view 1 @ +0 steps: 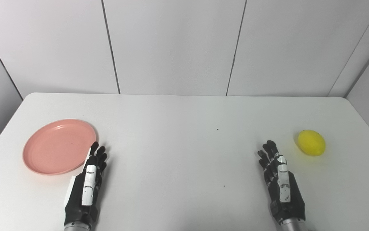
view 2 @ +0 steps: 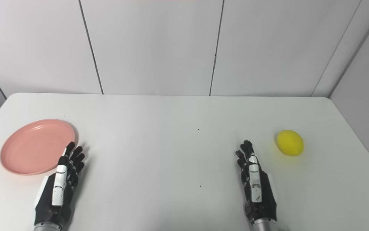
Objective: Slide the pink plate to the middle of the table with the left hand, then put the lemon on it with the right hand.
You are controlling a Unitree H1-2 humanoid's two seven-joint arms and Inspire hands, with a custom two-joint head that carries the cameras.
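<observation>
The pink plate (view 1: 54,149) lies flat on the white table (view 1: 184,154) at the left. My left hand (view 1: 86,186) rests edge-up just right of the plate's near right rim, fingers straight and apart, holding nothing. The yellow lemon (view 1: 312,142) lies at the right of the table. My right hand (view 1: 280,183) stands edge-up to the lemon's near left, a short gap away, fingers straight and holding nothing. The same scene shows in the right eye view, with the plate (view 2: 33,147) and the lemon (view 2: 289,143).
Grey wall panels (view 1: 171,48) stand behind the table's far edge. The table's rounded corners show at far left and far right. A few small dark specks (view 1: 217,129) mark the tabletop's middle.
</observation>
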